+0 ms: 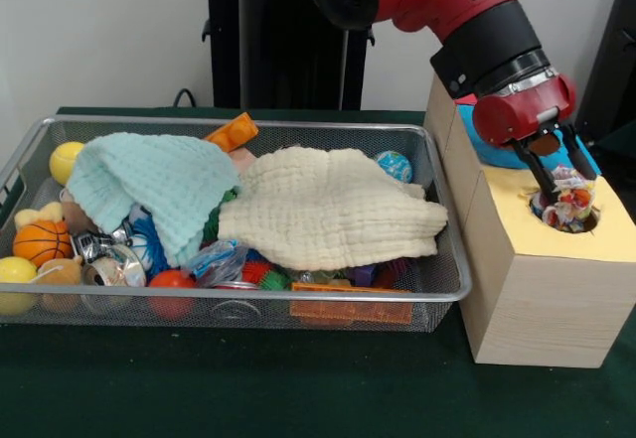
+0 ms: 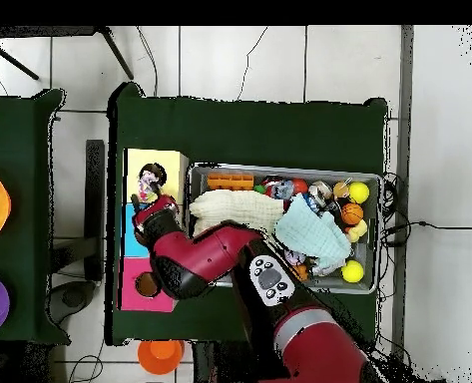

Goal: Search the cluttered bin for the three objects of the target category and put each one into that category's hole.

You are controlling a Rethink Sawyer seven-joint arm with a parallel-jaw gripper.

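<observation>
The wire mesh bin (image 1: 248, 121) lies on the green table, full of toys under two cloths; it also shows in the overhead view (image 2: 279, 168). My gripper (image 1: 559, 182) is off the bin, over the round hole of the yellow-topped wooden box (image 1: 608, 231). Its fingers (image 1: 538, 174) stand on either side of the knotted rope bundle (image 1: 562, 203) of white, red and yellow strands, which sits at the hole's mouth. From above, the bundle (image 2: 148, 184) lies on the yellow box top (image 2: 170, 162) ahead of the gripper (image 2: 151, 199). Other target toys cannot be told apart in the clutter.
A mint cloth (image 1: 149, 192) and a cream cloth (image 1: 333, 210) cover most of the bin. A toy basketball (image 1: 40, 242) and yellow balls (image 1: 66, 160) lie at its left end. A blue-topped box (image 1: 477, 132) and a pink-topped box (image 2: 150, 287) stand in line with the yellow one.
</observation>
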